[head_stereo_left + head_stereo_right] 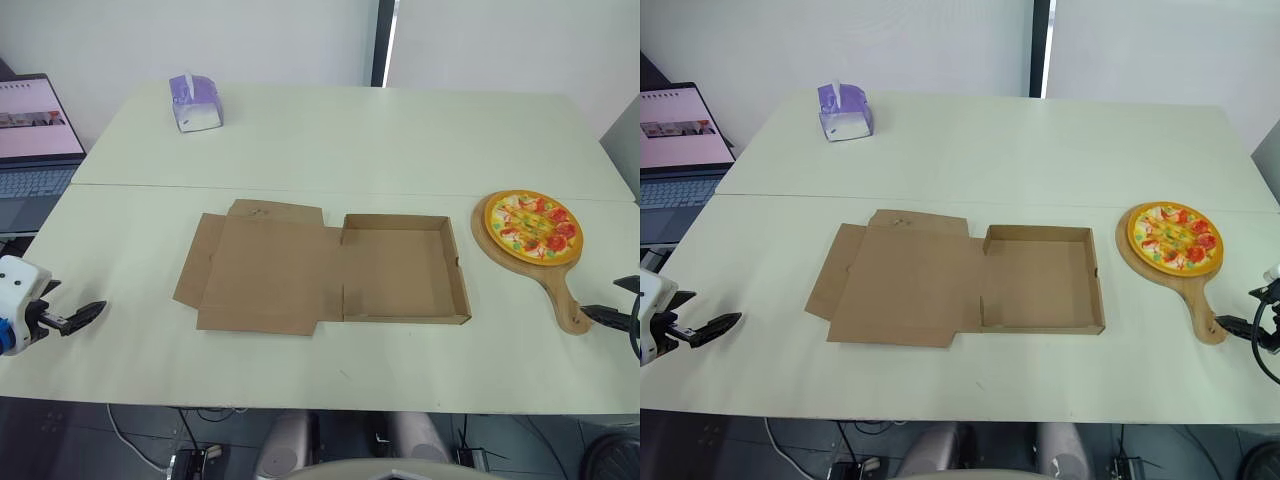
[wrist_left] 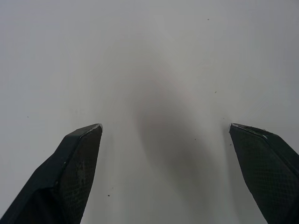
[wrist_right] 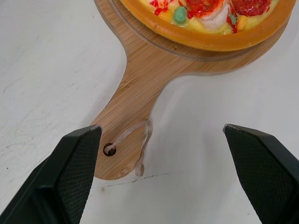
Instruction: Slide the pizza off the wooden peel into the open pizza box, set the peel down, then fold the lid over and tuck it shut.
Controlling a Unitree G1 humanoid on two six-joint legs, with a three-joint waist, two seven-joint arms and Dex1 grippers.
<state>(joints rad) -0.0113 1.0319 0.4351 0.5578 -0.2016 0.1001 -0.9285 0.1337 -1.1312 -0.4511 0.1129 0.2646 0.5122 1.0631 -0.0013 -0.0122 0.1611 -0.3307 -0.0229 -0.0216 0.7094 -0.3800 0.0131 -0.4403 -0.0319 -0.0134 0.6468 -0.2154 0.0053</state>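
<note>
My right wrist view adds a close detail to the head views: a thin clear cord [image 3: 134, 140] is looped through the hole at the end of the peel [image 3: 138, 84] handle. There my right gripper [image 3: 161, 127] is spread wide and holds nothing. The handle end lies just in front of it, close to one finger and not in the middle of the gap. The pizza [image 3: 210, 21] sits on the round part beyond. The head views give the whole layout. The box [image 1: 400, 272] lies open on the table [image 1: 400, 150], its lid [image 1: 265, 275] flat on its left side. The peel with the pizza lies right of the box, near but apart from it. My left gripper [image 2: 166, 126] is also wide and empty, over bare table, well left of the box.
</note>
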